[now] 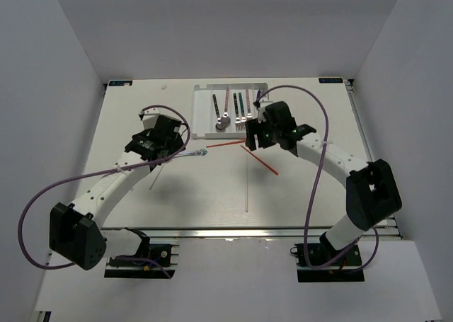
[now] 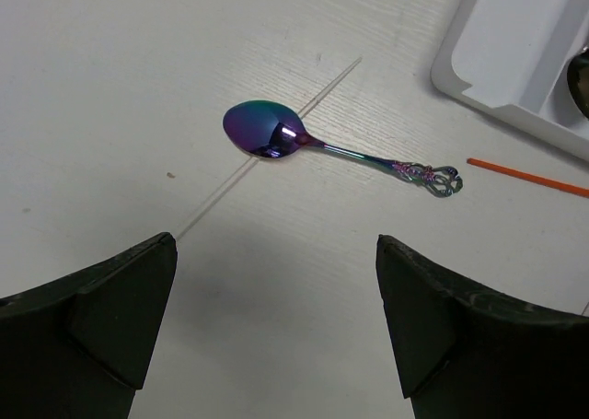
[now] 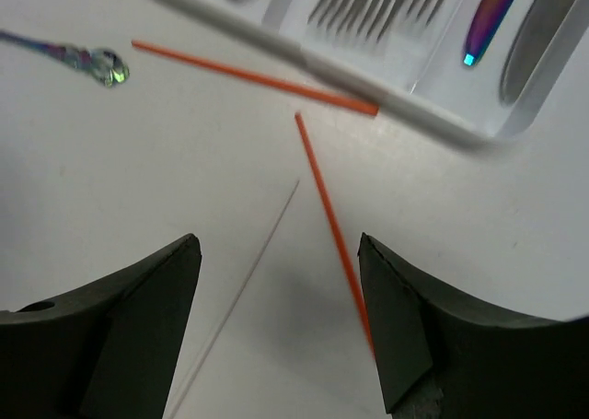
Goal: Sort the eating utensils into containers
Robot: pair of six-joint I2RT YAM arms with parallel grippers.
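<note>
Looking from above, you had the left tool (image 1: 173, 149) spread wide and empty over the bench (image 1: 212, 194), with the purple spoon (image 1: 192, 154) lying just off its tips. The right tool (image 1: 253, 139) hung at the near edge of the tray (image 1: 204, 120), also spread and holding nothing. Several utensils lay in the tray's long compartments. A red chopstick (image 1: 225, 144) lay on the bench along that edge, and a second red chopstick (image 1: 260, 161) slanted away from it. A pale stick (image 1: 246, 187) lay nearer the arm bases.

From the left wrist, the spoon (image 2: 276, 132) lay flat ahead of the parted fingers (image 2: 120, 299). Its bowl rested over another pale stick (image 2: 216, 203), and its handle pointed toward the red chopstick (image 2: 529, 177). The tray (image 2: 460, 69) corner sat beyond.

From the right wrist, the fingers (image 3: 138, 308) stood apart with nothing between them. The second red chopstick (image 3: 331, 216) ran from the right finger toward the tray (image 3: 414, 113) rim, where the first red chopstick (image 3: 248, 74) ended. Forks (image 3: 386, 5) lay inside, though blurred.
</note>
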